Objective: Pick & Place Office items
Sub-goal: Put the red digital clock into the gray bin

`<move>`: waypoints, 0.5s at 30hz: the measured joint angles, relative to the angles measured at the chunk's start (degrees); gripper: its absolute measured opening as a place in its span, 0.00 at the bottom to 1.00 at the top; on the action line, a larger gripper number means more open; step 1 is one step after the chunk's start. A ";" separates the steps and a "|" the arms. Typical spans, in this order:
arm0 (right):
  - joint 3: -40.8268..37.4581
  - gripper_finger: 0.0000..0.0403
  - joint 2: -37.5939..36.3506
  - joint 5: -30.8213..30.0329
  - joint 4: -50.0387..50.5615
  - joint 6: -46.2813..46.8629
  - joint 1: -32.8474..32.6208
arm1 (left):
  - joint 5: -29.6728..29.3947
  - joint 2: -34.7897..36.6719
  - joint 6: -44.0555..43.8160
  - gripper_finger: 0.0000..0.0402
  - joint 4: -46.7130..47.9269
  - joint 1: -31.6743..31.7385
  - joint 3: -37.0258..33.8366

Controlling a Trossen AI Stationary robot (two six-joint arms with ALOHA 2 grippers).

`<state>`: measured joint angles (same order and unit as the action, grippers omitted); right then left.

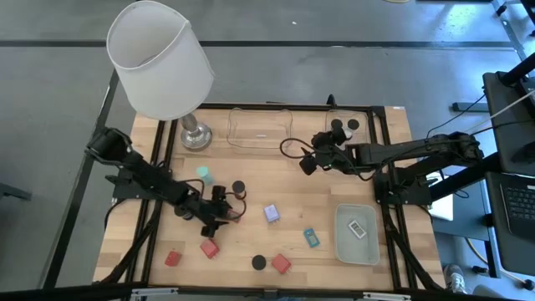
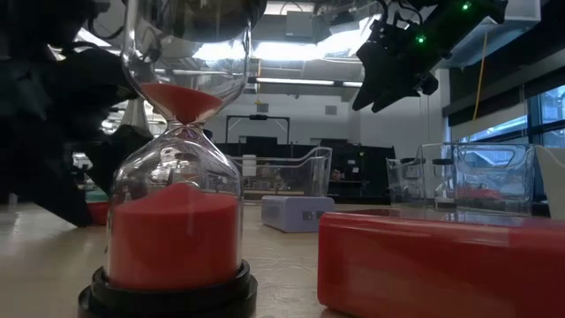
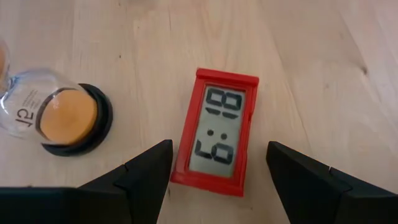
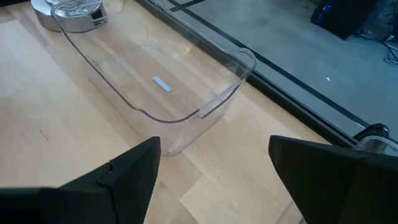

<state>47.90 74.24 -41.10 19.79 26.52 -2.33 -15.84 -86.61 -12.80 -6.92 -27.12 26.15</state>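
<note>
A red digital clock (image 3: 219, 132) lies flat on the wooden table (image 1: 276, 184), display up. My left gripper (image 3: 219, 149) is low over it and open, one finger on each side with a gap to the clock's long edges. In the high view that gripper (image 1: 221, 211) is left of centre, beside the clock (image 1: 234, 214). A small hourglass with a black base (image 3: 69, 118) stands close by. My right gripper (image 1: 308, 159) hangs open above the table's far middle, facing a clear tray (image 4: 155, 81).
A white-shaded lamp (image 1: 160, 58) stands far left. A second clear tray (image 1: 351, 125) holds black-capped hourglasses; a pale-green tray (image 1: 358, 234) holds a white rectangle. Loose on the table: red blocks (image 1: 209, 247), a lavender cube (image 1: 272, 212), teal pieces (image 1: 311, 237), another hourglass (image 2: 181, 177).
</note>
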 joint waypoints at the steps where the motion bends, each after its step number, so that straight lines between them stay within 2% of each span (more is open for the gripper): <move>1: 0.00 0.75 0.00 0.00 0.00 0.00 0.00 | 0.13 -0.27 -0.03 0.65 -0.18 0.24 0.00; 8: 0.00 0.75 0.00 3.01 0.00 0.00 -0.74 | 2.97 -0.04 -4.72 0.63 -2.37 1.10 -0.17; 15: 0.00 0.75 0.00 4.55 0.00 -0.17 -3.65 | 2.64 -0.05 -6.23 0.50 -2.10 1.17 -0.15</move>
<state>47.90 74.24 -36.56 19.79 26.36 -5.98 -13.21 -86.66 -19.02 -9.02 -25.96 26.00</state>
